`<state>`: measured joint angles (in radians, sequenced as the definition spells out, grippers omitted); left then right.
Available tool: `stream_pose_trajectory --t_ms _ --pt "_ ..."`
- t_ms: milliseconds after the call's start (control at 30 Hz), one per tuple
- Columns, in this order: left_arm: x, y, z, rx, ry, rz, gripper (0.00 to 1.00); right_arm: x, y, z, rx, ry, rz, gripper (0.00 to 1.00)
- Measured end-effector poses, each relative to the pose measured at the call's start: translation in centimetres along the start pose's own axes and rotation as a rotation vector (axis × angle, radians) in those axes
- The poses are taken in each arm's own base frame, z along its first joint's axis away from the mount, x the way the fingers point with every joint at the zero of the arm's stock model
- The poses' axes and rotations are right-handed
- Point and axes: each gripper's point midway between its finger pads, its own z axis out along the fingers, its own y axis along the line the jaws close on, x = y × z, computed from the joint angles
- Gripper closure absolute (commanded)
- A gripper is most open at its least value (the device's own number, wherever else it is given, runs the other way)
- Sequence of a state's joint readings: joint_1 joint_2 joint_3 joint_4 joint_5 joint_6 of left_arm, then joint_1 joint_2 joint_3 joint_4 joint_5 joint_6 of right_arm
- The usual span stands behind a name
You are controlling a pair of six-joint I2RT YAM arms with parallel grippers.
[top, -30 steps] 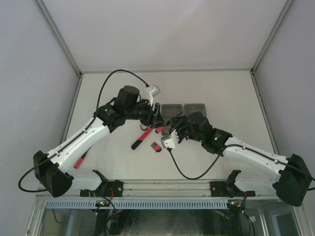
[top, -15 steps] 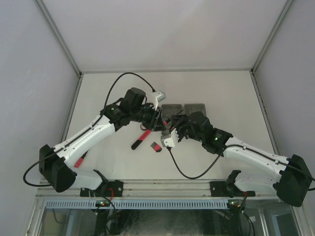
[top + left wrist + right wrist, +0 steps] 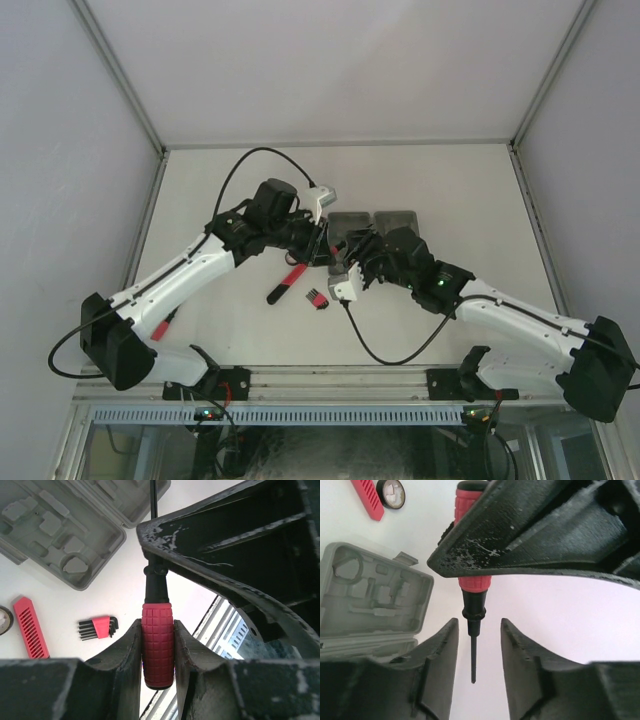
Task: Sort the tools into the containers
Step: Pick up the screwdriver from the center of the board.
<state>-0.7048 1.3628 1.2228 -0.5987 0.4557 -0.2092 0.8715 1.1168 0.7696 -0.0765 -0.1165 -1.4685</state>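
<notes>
Thin red-handled screwdriver point(image 3: 157, 657): clamped at gridded handle by left gripper point(image 3: 157, 630), held in air beside open grey tool case point(image 3: 75, 545). Likely light, rigid. Handle grips well; bare shaft thin, probably slick. Right gripper point(image 3: 478, 630) spread, fingers flanking shaft, not touching. Hex key set point(image 3: 99, 627) on table below.

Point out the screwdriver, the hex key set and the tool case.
screwdriver point(image 3: 157, 645), left wrist view, red grip of the handle.
hex key set point(image 3: 102, 626), left wrist view, red holder.
tool case point(image 3: 60, 537), left wrist view, moulded inside.
</notes>
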Motion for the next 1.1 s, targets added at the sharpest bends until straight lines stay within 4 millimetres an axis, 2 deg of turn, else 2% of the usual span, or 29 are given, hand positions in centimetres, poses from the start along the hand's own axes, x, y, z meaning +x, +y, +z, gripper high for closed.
stream_pose_trajectory --t_ms 267,500,667,800,900,1033,1100 --pt "-0.2 0.9 0.0 -0.052 -0.011 -0.001 1.00 -0.2 -0.6 -0.8 0.018 -0.013 0.007 0.32" --pt "-0.8 2.1 -0.2 -0.108 -0.037 -0.023 1.00 -0.4 -1.2 -2.1 0.045 -0.024 0.044 0.26" --pt "-2.3 3.8 -1.1 -0.164 -0.109 -0.064 1.00 -1.0 -2.5 -3.6 0.147 -0.070 0.136 0.26" --pt "-3.6 4.7 -2.5 -0.209 -0.187 -0.082 0.99 -0.6 -3.0 -4.8 0.262 -0.123 0.302 0.24" --pt "-4.4 5.0 -3.6 -0.243 -0.242 -0.080 0.97 0.7 -3.7 -5.6 0.356 -0.143 0.492 0.24" --pt "-5.4 4.9 -5.0 -0.267 -0.305 -0.069 0.96 2.5 -5.7 -6.8 0.497 -0.174 0.803 0.24" --pt "-5.8 4.9 -5.4 -0.278 -0.325 -0.065 0.98 3.2 -6.4 -7.3 0.547 -0.192 0.933 0.25"
